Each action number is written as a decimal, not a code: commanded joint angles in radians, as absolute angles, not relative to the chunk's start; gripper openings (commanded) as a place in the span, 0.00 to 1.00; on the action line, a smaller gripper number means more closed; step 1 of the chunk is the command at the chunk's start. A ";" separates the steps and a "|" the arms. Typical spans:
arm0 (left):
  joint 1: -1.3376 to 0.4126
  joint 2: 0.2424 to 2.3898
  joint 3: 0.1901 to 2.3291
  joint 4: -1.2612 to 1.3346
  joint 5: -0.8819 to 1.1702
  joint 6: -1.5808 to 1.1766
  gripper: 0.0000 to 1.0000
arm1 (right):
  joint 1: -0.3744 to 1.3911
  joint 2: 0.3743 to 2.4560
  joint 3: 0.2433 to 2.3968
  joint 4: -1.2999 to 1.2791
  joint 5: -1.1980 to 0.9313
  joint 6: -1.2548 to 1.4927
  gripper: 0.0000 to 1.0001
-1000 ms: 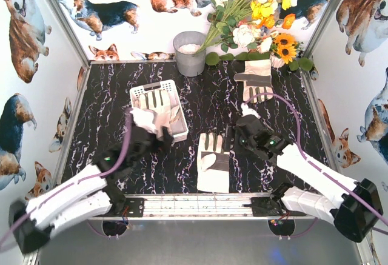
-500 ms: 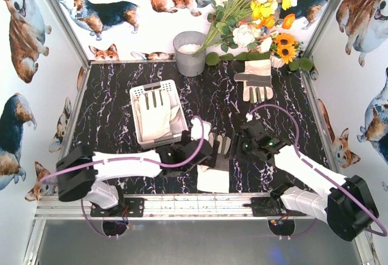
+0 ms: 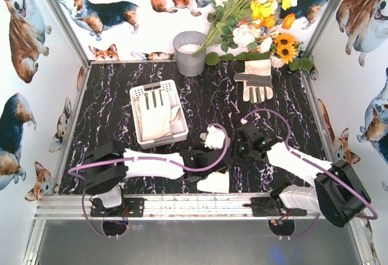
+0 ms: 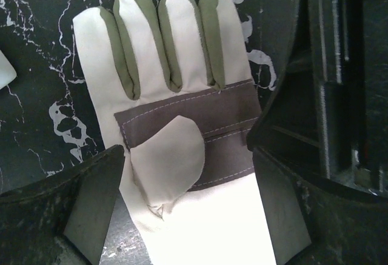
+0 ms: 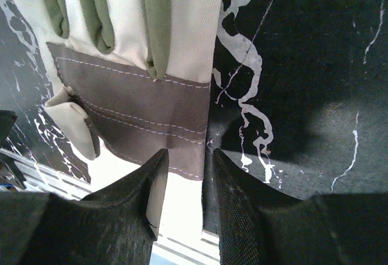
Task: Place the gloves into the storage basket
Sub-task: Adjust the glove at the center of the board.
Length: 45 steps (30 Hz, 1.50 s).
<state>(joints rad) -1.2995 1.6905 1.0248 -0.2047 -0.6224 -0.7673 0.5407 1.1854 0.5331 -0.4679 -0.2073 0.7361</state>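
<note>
Black marbled table (image 3: 109, 113), corgi-print walls. Left gripper (image 4: 188, 180) has swung from the storage basket (image 3: 140, 91) to straddle, jaws wide, the glove (image 4: 170, 65) by the near edge. The right gripper (image 5: 209, 156) has narrowed at its side, grip unclear. Pickup looks imminent.

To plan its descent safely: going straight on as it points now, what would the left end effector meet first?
The left end effector would first meet the glove lying palm-up right under its open jaws; how far above it hangs is unclear.
</note>
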 commanded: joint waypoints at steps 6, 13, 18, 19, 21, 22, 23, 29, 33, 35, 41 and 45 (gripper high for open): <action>-1.305 1.764 1.060 -0.289 -0.690 -0.829 0.70 | 0.537 1.212 0.509 -0.390 -0.234 0.753 0.35; -1.305 1.780 1.045 -0.248 -0.679 -0.832 0.69 | 0.537 1.263 0.509 -0.357 -0.260 0.762 0.31; -1.303 1.795 1.048 -0.218 -0.666 -0.804 0.73 | 0.537 1.299 0.512 -0.355 -0.253 0.769 0.25; -1.300 1.800 1.048 -0.223 -0.669 -0.806 0.72 | 0.537 1.305 0.513 -0.357 -0.250 0.771 0.24; -1.295 1.803 1.043 -0.245 -0.681 -0.831 0.70 | 0.537 1.317 0.512 -0.367 -0.242 0.772 0.19; -1.295 1.800 1.038 -0.262 -0.692 -0.845 0.69 | 0.537 1.324 0.512 -0.373 -0.238 0.770 0.16; -1.294 1.793 1.031 -0.273 -0.703 -0.859 0.67 | 0.537 1.329 0.512 -0.380 -0.233 0.769 0.14; -1.291 1.740 0.987 -0.338 -0.760 -0.927 0.56 | 0.537 1.335 0.507 -0.404 -0.198 0.769 0.00; -1.289 1.725 0.981 -0.406 -0.786 -0.965 0.48 | 0.537 1.336 0.508 -0.414 -0.183 0.764 0.00; -1.289 1.711 0.973 -0.432 -0.796 -0.987 0.44 | 0.537 1.337 0.508 -0.418 -0.180 0.764 0.00; -1.286 1.632 0.892 -0.459 -0.814 -1.071 0.36 | 0.537 1.338 0.506 -0.420 -0.177 0.761 0.00; -1.283 1.582 0.828 -0.396 -0.793 -1.090 0.22 | 0.537 1.345 0.506 -0.422 -0.178 0.758 0.00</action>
